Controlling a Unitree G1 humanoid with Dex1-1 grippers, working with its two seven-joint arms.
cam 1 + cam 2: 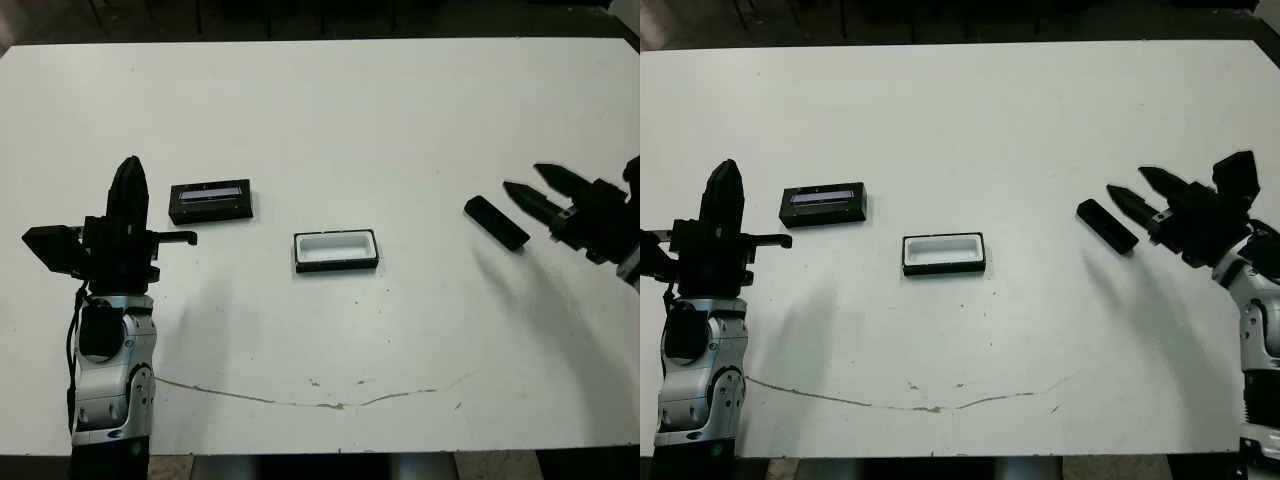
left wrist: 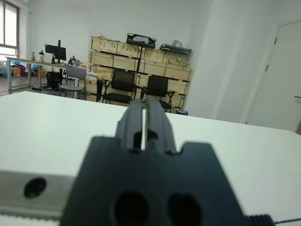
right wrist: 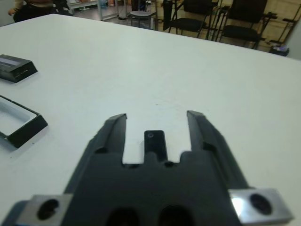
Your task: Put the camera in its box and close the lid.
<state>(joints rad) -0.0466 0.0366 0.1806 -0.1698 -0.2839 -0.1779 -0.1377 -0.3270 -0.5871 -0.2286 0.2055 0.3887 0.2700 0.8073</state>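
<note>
Lying on the right part of the white table (image 1: 330, 120), the camera (image 1: 496, 222) is a small flat black bar, set at an angle. Its screen end cannot be made out from above. The right gripper (image 1: 522, 186) has its two black fingers spread apart, with the tips just beside the camera's far end. In the right wrist view the camera (image 3: 155, 143) shows between the two fingers (image 3: 113, 129), but only its upper part is visible, because the gripper's body hides the rest. If the fingers touch it, I cannot tell.

Near the middle of the table stands the box (image 1: 336, 250), open, with a white inside and black walls. Its rim is cut off at the edge of the right wrist view. To the left of the box and a little farther back lies the lid (image 1: 210, 201), a black slab with a pale strip on top, apart from the box.

The left gripper (image 1: 128, 182) points upward at the table's left side, near the lid but not touching it. Its fingers are pressed together and hold nothing; in the left wrist view only a thin slit (image 2: 144, 127) shows between them.
</note>
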